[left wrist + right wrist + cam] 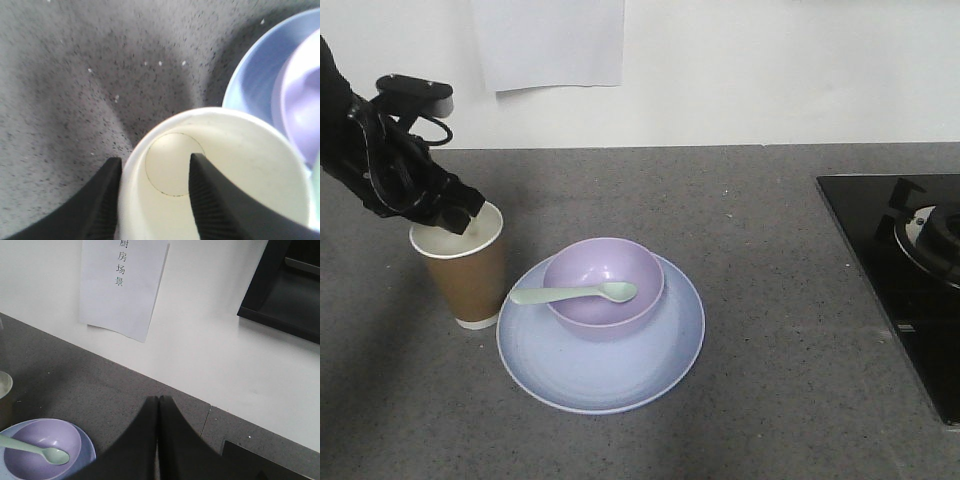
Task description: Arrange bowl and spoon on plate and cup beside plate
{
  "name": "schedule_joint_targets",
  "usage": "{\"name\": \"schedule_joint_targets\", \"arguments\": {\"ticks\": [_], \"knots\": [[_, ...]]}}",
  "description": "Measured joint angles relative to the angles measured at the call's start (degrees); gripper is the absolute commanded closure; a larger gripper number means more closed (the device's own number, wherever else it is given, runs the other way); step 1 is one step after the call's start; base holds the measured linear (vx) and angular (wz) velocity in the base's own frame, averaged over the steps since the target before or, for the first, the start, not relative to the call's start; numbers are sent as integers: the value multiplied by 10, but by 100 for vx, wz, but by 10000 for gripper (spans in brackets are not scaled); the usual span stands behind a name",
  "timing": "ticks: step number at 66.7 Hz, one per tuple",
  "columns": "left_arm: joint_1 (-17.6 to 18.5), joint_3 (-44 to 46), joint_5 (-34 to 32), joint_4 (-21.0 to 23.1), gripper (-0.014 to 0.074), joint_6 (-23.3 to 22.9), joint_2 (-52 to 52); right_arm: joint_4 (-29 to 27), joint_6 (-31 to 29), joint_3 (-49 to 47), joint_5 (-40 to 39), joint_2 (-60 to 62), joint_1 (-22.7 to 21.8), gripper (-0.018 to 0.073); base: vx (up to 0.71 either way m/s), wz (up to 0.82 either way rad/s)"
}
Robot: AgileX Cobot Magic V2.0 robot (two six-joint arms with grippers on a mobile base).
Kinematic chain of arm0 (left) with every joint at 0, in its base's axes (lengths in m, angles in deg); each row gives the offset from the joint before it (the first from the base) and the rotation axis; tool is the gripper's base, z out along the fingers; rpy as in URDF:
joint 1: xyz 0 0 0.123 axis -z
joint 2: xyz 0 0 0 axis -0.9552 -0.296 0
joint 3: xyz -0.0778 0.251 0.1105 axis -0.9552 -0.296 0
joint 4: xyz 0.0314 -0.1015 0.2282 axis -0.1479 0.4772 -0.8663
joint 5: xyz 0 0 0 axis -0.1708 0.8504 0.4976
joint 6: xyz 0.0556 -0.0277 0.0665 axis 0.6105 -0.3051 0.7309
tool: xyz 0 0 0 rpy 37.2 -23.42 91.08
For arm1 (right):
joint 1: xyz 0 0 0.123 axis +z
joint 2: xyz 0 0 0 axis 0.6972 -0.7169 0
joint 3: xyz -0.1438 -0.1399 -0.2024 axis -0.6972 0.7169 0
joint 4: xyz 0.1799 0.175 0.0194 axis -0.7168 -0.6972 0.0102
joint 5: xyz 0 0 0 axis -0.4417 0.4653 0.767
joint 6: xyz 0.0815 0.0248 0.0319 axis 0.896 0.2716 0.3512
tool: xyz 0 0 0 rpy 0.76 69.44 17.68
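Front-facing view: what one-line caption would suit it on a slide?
Left end effector straddles the cup rim beside the plate, which carries the bowl and spoon.

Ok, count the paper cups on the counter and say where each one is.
1. The cup stands upright on the counter, just left of the plate, with the left gripper straddling its rim. None other shows.

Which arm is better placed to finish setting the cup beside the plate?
The left. Its gripper straddles the paper cup's rim, one finger inside and one outside, and the cup stands on the counter right beside the plate. The right gripper is shut, raised and away from the cup.
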Motion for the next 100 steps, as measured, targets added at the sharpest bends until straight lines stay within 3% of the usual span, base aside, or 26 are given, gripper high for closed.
{"name": "schedule_joint_targets", "arguments": {"ticks": [19, 35, 57, 100], "knots": [[0, 105, 48, -26, 309, 0, 1, 0, 0, 0, 0, 2, 0, 567, 0, 0], [0, 145, 30, -22, 606, 0, 44, 0, 0, 0, -9, 2, 0, 566, 0, 0], [0, 148, -97, -22, 604, 0, 157, 5, -5, 0, -36, 2, 0, 566, 0, 0], [0, 148, -100, -21, 603, 0, 178, 4, -2, 0, -50, 2, 0, 566, 0, 0]]}}
